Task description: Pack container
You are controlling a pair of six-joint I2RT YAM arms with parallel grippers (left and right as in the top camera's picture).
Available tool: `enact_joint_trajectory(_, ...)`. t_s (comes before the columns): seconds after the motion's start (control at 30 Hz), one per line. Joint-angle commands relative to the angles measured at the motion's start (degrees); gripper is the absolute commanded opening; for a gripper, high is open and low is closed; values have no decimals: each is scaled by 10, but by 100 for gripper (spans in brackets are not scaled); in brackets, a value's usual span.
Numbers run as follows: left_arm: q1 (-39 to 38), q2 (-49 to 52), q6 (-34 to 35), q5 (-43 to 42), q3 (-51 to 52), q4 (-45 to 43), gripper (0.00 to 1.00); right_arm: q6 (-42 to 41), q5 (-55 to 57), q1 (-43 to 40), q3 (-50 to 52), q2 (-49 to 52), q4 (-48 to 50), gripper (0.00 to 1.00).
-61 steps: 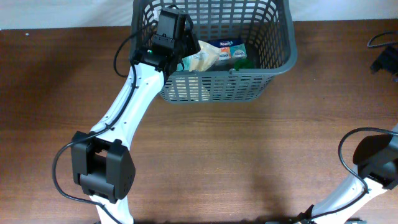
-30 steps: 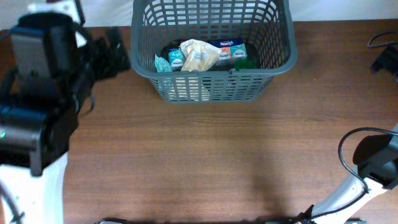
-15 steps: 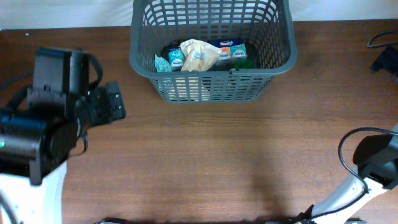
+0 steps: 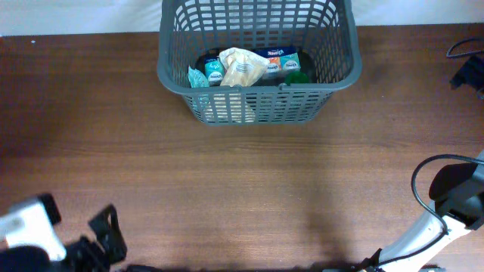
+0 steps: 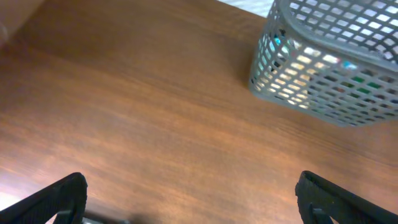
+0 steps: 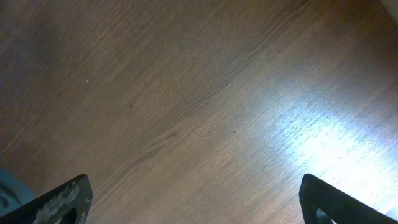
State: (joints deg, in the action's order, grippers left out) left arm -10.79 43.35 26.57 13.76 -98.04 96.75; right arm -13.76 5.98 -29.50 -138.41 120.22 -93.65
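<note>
Container (image 4: 257,106) sits at the far middle of the table (image 4: 249,189), holding a cream pouch (image 4: 242,68) and several small packets (image 4: 206,74), and the left gripper (image 5: 199,202), which was reaching into it two seconds ago, has pulled back to the near left corner. Its fingers are spread wide with nothing between them, as are those of the right gripper (image 6: 196,199) over bare wood. With no loose item showing on the table, the packing looks finished or nearly so.
</note>
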Motion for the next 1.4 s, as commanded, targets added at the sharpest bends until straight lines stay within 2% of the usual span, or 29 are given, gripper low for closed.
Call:
enact_joint_trajectory(0.0, 2, -40, 26, -23, 56, -1, 99, -7, -1, -2, 3, -6, 0, 99)
enact_joint_trajectory(0.23, 2, -112, 29, -21, 217, -2, 99, -7, -1, -2, 3, -6, 0, 99)
enact_joint_trajectory(0.33, 2, -115, 88, -27, 283, -7, 99, -7, -1, -2, 3, -6, 0, 99)
enact_joint_trajectory(0.47, 2, -113, 153, -86, 342, -9, 99, -7, -1, -2, 3, -6, 0, 99)
enact_joint_trajectory(0.6, 2, -113, 163, -115, 356, -30, 99, -7, -2, -2, 3, -6, 0, 99)
enact_joint_trajectory(0.8, 2, -113, 163, -114, 355, -132, 99, -7, -2, -2, 3, -6, 0, 99)
enact_joint_trajectory(1.03, 2, -113, 160, -61, 356, -162, 99, -7, -2, -2, 3, -6, 0, 99)
enact_joint_trajectory(1.1, 2, -113, 127, -44, 358, -174, 99, -7, -2, -2, 3, -6, 0, 99)
enact_joint_trajectory(1.3, 2, -113, -103, -52, 396, -313, 99, -7, -1, -2, 3, -6, 0, 99)
enact_joint_trajectory(1.37, 2, -113, -153, -56, 422, -356, 99, -7, -1, -2, 3, -6, 0, 99)
